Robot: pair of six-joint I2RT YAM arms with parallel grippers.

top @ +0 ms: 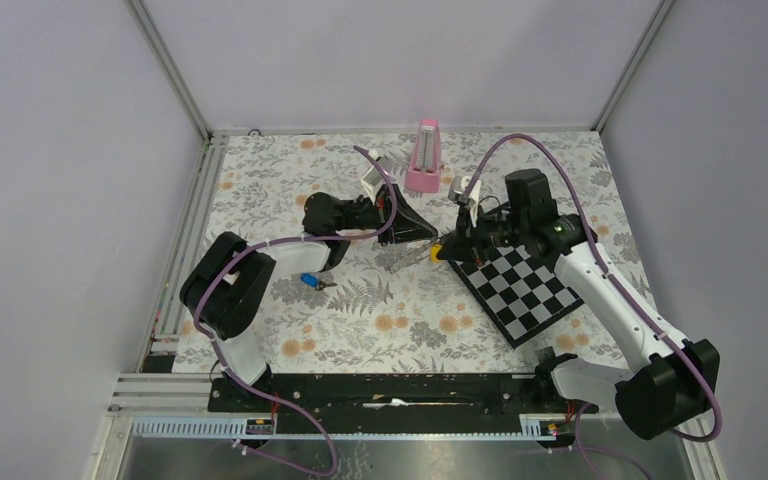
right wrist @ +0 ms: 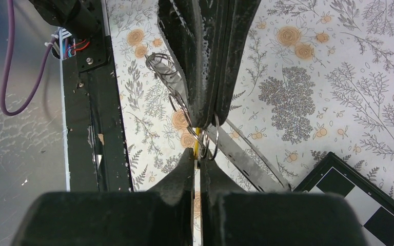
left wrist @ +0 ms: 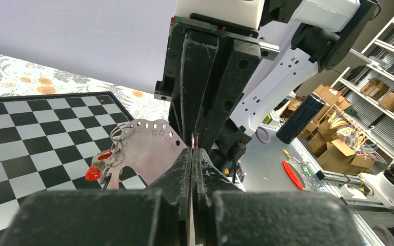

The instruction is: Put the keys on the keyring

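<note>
The two grippers meet tip to tip above the table's middle. My left gripper is shut on the keyring. Its silver rings, a flat metal tag with holes and a small red piece hang to the left of the fingers. My right gripper is shut on the yellow key, which shows only as a thin yellow sliver at the tips, right against a silver ring. The blue key lies on the table near the left arm, apart from both grippers.
A pink metronome-like block stands at the back centre. A black-and-white checkerboard lies under the right arm. The floral tablecloth covers the table, and grey walls close it in on three sides.
</note>
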